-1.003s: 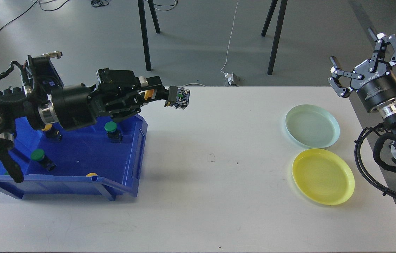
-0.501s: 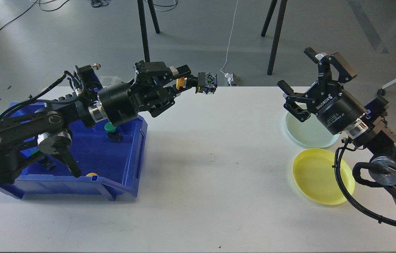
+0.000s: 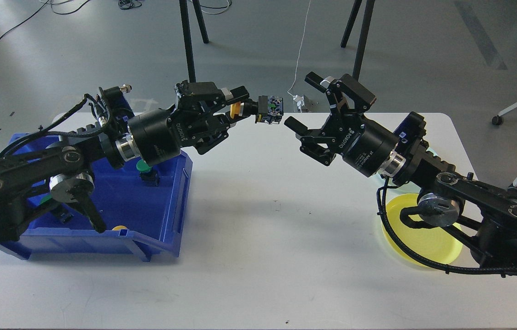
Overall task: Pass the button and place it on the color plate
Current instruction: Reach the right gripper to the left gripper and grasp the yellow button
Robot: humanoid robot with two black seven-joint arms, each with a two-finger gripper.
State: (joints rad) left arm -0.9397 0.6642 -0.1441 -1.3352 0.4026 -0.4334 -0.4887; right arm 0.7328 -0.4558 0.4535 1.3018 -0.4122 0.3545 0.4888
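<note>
1. Left gripper [image 3: 245, 106] fingers clamp the yellow button [image 3: 267, 110], holding it out above the worktop [image 3: 263, 247] for transfer.
2. Right gripper [image 3: 306, 103] fingers spread wide, empty, near the button.
3. Yellow plate [image 3: 442, 247] awaits.

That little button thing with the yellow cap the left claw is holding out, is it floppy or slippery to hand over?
Probably stiff: the button juts straight out of the left gripper without sagging. It looks small and light. Its blocky dark end gives the open right gripper flat sides to pinch, though hard plastic may slip.
</note>
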